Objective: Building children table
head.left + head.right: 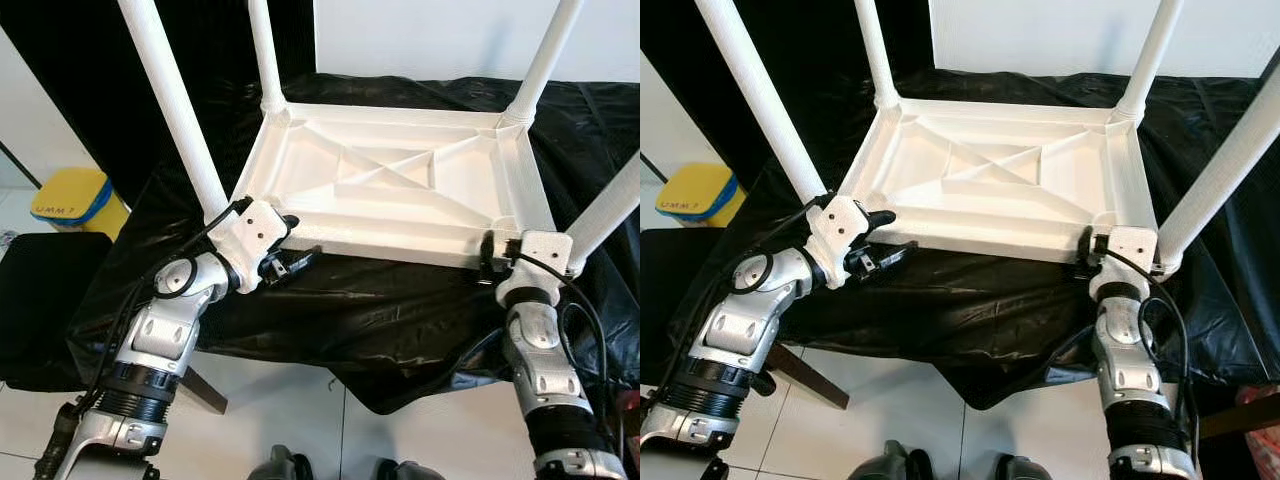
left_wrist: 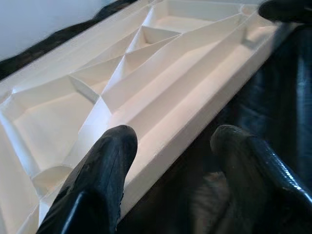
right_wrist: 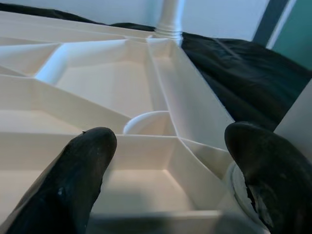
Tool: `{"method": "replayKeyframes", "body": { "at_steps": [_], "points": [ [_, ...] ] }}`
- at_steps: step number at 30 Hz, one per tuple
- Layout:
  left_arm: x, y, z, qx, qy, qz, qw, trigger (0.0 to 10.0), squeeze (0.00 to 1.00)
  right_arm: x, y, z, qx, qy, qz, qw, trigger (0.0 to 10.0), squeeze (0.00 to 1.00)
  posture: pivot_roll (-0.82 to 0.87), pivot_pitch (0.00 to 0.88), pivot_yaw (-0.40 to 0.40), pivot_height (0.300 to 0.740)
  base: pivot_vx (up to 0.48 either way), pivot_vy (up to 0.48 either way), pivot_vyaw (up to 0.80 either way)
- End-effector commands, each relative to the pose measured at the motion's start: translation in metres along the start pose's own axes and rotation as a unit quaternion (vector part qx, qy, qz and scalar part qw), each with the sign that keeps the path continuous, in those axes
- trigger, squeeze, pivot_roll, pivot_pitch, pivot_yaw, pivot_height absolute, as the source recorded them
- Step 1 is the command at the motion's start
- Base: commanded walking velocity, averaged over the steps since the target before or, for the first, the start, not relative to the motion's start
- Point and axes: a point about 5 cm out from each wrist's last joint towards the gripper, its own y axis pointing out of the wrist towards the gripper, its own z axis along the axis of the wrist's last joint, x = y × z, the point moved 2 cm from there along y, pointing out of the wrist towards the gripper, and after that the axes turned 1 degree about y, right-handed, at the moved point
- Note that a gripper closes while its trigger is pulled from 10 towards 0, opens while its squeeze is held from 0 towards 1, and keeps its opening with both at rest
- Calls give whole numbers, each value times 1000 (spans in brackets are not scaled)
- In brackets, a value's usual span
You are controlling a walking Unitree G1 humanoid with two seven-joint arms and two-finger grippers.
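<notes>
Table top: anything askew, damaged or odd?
Nothing stands out. The white table top lies upside down on the black sheet, four legs seated at its corners, ribs intact. The left gripper and right gripper straddle its near corners, open.

Both silver arms reach forward and up, the left gripper [image 1: 285, 250] turned inward from a bent wrist with its black fingers [image 2: 105, 165] spread apart, the right gripper [image 3: 168, 170] held straight ahead, fingers likewise parted.
</notes>
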Motion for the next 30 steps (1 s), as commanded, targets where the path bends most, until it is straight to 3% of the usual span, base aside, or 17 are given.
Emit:
{"method": "replayKeyframes", "body": {
  "at_steps": [1, 4, 6, 7, 11, 14, 17, 20, 21, 23, 26, 27, 30],
  "points": [
    [13, -1, -6, -1, -12, -16, 1000, 10000, 0, 28, 4, -5, -8, 2, -47, 999, 10000, 0, -22, 119, 47, 740, 0, 0, 0],
    [26, -3, -9, 0, -27, -23, 999, 10000, 0, 21, 9, -1, 1, 8, -33, 999, 10000, 0, -16, 117, 43, 740, 0, 0, 0],
    [34, -8, -11, -2, -36, -32, 999, 10000, 0, -2, 7, 1, 5, 20, 5, 1000, 10000, 0, -9, 115, 33, 740, 0, 0, 0],
    [34, -8, -11, -2, -36, -32, 999, 10000, 0, -2, 7, 1, 5, 20, 5, 1000, 10000, 0, -9, 115, 33, 740, 0, 0, 0],
    [35, -22, -13, -15, -51, -43, 998, 10000, 0, -34, 3, 3, 7, 37, 60, 997, 10000, 0, 2, 118, 23, 740, 0, 0, 0],
    [20, -45, -17, -37, -66, -33, 997, 10000, 0, -58, -1, 2, 2, 46, 108, 993, 10000, 0, 9, 125, 11, 740, 0, 0, 0],
    [17, -51, -18, -43, -68, -31, 996, 10000, 0, -63, -2, 2, 0, 47, 120, 992, 10000, 0, 9, 125, 11, 740, 0, 0, 0],
    [9, -81, -17, -69, -72, -39, 994, 10000, 0, -85, -5, 1, -6, 43, 187, 981, 10000, 0, 17, 132, -7, 740, 0, 0, 0],
    [9, -81, -17, -69, -72, -39, 994, 10000, 0, -85, -5, 1, -6, 43, 187, 981, 10000, 0, 17, 132, -7, 740, 0, 0, 0],
    [4, -95, -20, -87, -67, -31, 993, 10000, 0, -90, -6, 2, -6, 43, 207, 977, 10000, 0, 19, 132, -12, 740, 0, 0, 0],
    [-16, -115, -25, -113, -58, 7, 992, 10000, 0, -94, -7, 4, -3, 48, 230, 972, 10000, 0, 22, 132, -21, 740, 0, 0, 0],
    [-16, -115, -25, -113, -58, 7, 992, 10000, 0, -94, -7, 4, -3, 48, 230, 972, 10000, 0, 22, 132, -21, 740, 0, 0, 0],
    [-45, -137, -32, -141, -45, 73, 986, 10000, 0, -99, -11, 6, 0, 54, 263, 963, 10000, 0, 22, 131, -25, 740, 0, 0, 0]
  ]
}}
